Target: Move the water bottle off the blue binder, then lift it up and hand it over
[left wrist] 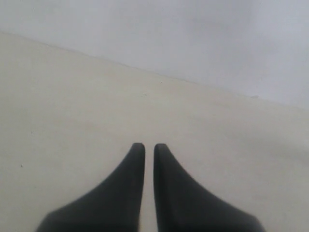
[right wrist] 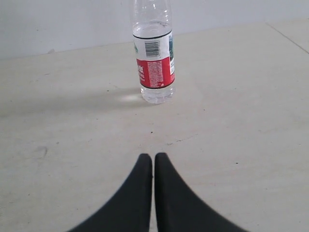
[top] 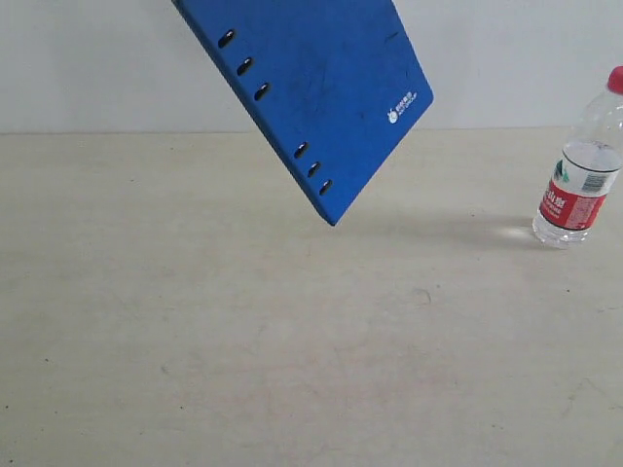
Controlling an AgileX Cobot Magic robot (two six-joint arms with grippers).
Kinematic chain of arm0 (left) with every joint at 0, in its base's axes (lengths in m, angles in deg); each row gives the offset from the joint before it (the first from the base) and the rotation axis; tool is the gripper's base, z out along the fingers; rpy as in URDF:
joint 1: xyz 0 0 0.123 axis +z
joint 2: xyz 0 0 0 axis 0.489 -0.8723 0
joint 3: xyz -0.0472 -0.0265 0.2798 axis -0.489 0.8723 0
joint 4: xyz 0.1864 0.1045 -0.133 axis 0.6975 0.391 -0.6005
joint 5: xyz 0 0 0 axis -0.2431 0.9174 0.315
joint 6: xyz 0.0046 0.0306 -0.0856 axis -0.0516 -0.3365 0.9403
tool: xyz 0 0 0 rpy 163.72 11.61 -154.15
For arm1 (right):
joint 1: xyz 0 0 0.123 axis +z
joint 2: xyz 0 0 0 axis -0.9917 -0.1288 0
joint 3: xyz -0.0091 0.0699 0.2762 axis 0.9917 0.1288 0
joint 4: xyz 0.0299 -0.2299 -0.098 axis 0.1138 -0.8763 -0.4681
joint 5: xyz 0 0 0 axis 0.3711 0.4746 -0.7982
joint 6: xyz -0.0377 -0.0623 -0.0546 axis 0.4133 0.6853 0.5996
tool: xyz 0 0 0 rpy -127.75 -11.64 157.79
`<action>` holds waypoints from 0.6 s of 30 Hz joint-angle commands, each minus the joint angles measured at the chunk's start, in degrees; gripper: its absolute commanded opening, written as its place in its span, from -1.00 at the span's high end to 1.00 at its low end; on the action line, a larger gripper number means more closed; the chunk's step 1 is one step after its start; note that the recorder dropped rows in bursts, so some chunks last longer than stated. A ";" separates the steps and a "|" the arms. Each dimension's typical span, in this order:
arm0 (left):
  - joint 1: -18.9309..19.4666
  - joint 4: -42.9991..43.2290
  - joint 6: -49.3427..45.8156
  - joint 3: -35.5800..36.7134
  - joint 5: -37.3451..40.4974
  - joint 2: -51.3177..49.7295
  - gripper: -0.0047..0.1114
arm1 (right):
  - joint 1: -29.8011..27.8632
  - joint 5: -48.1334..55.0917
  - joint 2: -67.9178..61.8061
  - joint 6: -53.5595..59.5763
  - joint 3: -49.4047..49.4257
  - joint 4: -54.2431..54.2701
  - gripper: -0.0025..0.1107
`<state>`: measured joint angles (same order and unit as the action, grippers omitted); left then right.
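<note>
Matte black gripper fingers, seen by the two wrist cameras.
The left gripper (left wrist: 149, 145) and the right gripper (right wrist: 153, 155) look alike. Each has two smooth, plain black fingers (left wrist: 120, 193), broad at the base. Their outer edges sweep inward in a concave curve to narrow, rounded tips, and the inner faces are straight and flat. The surface is dull and even in tone.

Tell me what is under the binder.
Only bare table and a faint shadow: the binder hangs tilted in the air, clear of it. The bottle stands off to the right, not under it. What holds the binder lies beyond the picture's top edge.
</note>
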<state>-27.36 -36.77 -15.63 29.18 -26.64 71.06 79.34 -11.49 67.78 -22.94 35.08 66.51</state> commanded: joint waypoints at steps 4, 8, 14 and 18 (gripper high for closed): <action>-4.23 2.83 -3.91 0.19 4.78 0.21 0.80 | -0.14 -0.33 0.12 0.03 -0.09 -0.08 0.96; -6.18 2.83 -3.39 0.19 4.78 0.21 0.80 | -0.14 -0.33 0.12 0.03 -0.09 -0.08 0.96; -8.00 2.72 -3.08 0.19 4.78 0.21 0.80 | -0.14 -0.33 0.12 0.03 -0.09 -0.08 0.96; -8.49 2.88 -1.10 0.19 4.25 0.21 0.80 | -0.14 -0.33 0.12 0.03 -0.09 -0.08 0.96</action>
<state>-35.36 -34.21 -18.69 29.18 -22.11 71.06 79.34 -11.49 67.78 -23.18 35.08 66.51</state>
